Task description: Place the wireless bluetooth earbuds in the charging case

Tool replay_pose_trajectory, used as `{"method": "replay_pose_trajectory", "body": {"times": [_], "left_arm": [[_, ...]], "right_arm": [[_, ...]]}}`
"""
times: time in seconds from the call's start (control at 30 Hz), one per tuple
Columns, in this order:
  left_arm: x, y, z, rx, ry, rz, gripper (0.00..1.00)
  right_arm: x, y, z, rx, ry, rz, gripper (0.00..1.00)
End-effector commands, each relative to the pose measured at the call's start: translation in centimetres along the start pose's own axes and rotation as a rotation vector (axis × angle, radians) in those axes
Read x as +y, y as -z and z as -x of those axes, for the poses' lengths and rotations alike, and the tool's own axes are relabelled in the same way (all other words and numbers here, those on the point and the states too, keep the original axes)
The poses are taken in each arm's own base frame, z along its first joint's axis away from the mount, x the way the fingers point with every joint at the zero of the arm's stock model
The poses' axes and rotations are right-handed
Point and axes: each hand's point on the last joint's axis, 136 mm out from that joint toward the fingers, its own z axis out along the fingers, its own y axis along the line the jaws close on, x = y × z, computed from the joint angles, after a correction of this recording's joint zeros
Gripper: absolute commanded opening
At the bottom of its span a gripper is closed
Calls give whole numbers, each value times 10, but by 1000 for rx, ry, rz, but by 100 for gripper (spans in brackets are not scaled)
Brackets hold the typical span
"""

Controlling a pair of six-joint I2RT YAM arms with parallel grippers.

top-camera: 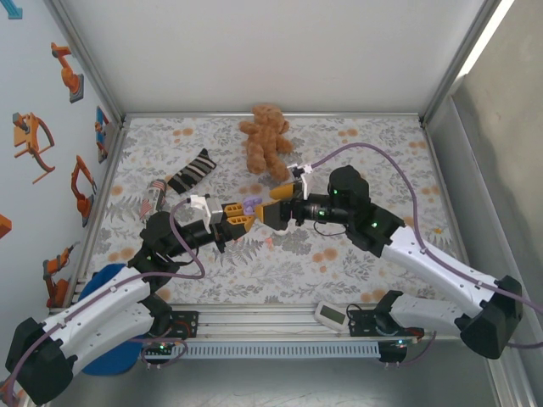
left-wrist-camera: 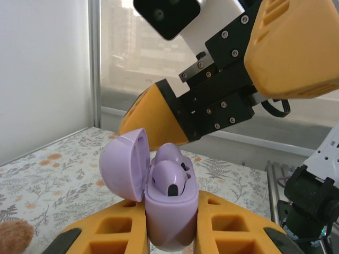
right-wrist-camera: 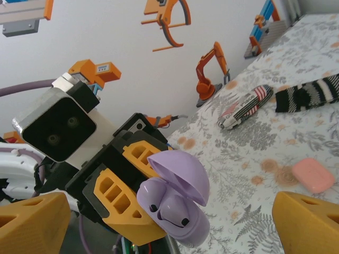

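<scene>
**A:** The left gripper [left-wrist-camera: 170, 235] is clamped on the lower body of the lilac charging case [left-wrist-camera: 170, 209]. One yellow finger presses each broad side, and the case is upright and lifted off the worktop.

**B:** And the lid [left-wrist-camera: 123, 164]?

**A:** It's swung open on its hinge, clear of the fingers. Two lilac earbuds [left-wrist-camera: 169, 182] sit in the wells, one behind the other. They look seated to me, though I can't tell how deep the rear one goes.

**B:** What about the right gripper [top-camera: 271, 206]?

**A:** It's spread wide and holding nothing. It faces the case at close range, with its fingers clear of the plastic.

**B:** How will this stuff handle?

**A:** I'd say light, hard, glossy plastic, all curves, so it's slippery. The case should take a firm squeeze low on its body, which is the right place to hold it. The lid and hinge look like the weak part, so closing should need only a gentle push on the dome. The buds are tiny and would likely squirt out of a hard pinch, so I'd take one lightly across its narrow end.

**B:** Further out?

**A:** On the flowered worktop [right-wrist-camera: 249, 143] a small salmon-pink piece [right-wrist-camera: 313, 175] lies well apart from the case. It's a closed case, not a bud. A striped sock [right-wrist-camera: 307, 95] lies farther back, and so does a teddy bear [top-camera: 265, 140].
</scene>
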Motion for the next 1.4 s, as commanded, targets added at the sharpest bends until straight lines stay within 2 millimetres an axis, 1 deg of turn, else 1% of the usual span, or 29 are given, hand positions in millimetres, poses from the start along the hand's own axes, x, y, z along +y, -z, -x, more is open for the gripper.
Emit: {"method": "replay_pose_trajectory", "body": {"times": [0.0, 0.13, 0.47, 0.73, 1.07, 1.37], "left_arm": [[-8, -2, 21, -50, -24, -35, 0], [-7, -2, 21, -50, -25, -34, 0], [-6, -4, 19, -45, -24, -34, 0], [-6, -5, 19, -42, -21, -34, 0], [-6, -6, 18, -37, -21, -35, 0], [-5, -6, 16, -31, -19, -33, 0]], "right_arm": [[13, -5, 2, 21, -27, 85, 96], [13, -9, 1, 28, -38, 96, 95], [23, -10, 5, 41, -29, 144, 91], [29, -9, 10, 44, -10, 159, 89], [38, -1, 15, 40, 26, 166, 88], [40, 6, 13, 36, 38, 153, 87]]}}
